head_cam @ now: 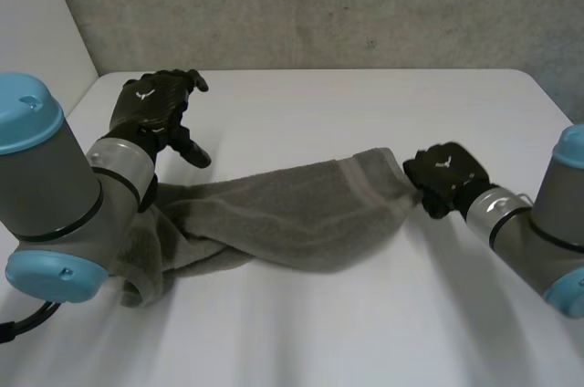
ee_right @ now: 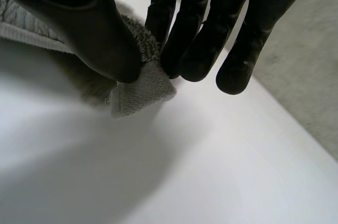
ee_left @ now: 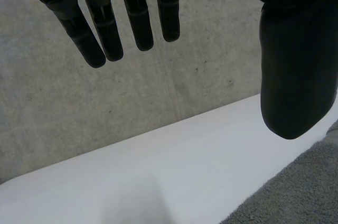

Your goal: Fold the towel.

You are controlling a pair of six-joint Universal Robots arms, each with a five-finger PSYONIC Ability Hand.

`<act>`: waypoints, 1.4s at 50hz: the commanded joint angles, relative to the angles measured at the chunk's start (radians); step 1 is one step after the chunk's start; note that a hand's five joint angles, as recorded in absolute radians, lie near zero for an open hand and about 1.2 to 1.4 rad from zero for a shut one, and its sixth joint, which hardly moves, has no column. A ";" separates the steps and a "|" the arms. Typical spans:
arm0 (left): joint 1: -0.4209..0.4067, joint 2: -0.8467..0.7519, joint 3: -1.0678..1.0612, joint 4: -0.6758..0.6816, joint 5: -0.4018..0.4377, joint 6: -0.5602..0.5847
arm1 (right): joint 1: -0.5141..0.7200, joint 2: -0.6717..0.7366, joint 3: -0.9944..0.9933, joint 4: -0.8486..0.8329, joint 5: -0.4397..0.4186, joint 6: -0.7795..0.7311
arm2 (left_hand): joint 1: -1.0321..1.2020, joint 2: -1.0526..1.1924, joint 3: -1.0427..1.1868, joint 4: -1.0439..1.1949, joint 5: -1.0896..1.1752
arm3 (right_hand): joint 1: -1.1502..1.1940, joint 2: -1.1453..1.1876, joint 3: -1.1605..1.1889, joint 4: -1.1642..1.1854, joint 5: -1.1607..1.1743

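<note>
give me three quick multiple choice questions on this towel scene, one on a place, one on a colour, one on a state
1. Where on the towel is the right hand?
A. At a corner
B. In its middle
C. Off it, flat on the table

2. What colour is the towel?
A. Blue
B. Red
C. Grey

3. What state is the left hand in?
A. Shut on the towel
B. Open, holding nothing
C. Curled into a fist

Answers:
1. A: the right wrist view shows its thumb and fingers pinching a towel corner.
2. C: the cloth is grey against the white table.
3. B: the left wrist view shows its fingers straight and apart, with nothing between them.
</note>
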State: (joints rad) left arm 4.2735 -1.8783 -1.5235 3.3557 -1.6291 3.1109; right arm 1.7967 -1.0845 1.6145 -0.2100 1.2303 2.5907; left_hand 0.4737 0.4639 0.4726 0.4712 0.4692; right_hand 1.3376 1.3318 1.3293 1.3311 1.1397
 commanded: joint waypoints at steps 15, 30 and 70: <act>-0.024 0.130 -0.006 -0.216 0.072 0.255 | -0.223 -0.140 -0.099 0.090 0.148 0.209 | -0.149 -0.139 -0.148 -0.146 -0.319 | 0.059 0.064 0.067 0.065 0.082; -0.029 0.122 -0.175 -0.265 0.083 0.399 | -0.221 -0.132 -0.090 0.093 0.189 0.117 | -0.140 -0.130 -0.139 -0.137 -0.310 | 0.059 0.064 0.067 0.065 0.082; -0.071 0.378 -0.092 -0.231 0.080 0.284 | -0.234 -0.429 -0.238 0.432 0.055 0.017 | 0.923 0.932 0.924 0.925 0.753 | 0.059 0.064 0.067 0.065 0.082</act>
State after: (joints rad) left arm 4.1631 -1.7033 -1.6660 3.1321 -1.5614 3.5127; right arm 1.5655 -1.3944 1.5159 0.0159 1.3757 2.6082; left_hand 1.4181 1.4733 1.5381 1.5153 1.4693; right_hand 1.3365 1.3318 1.3293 1.3312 1.1397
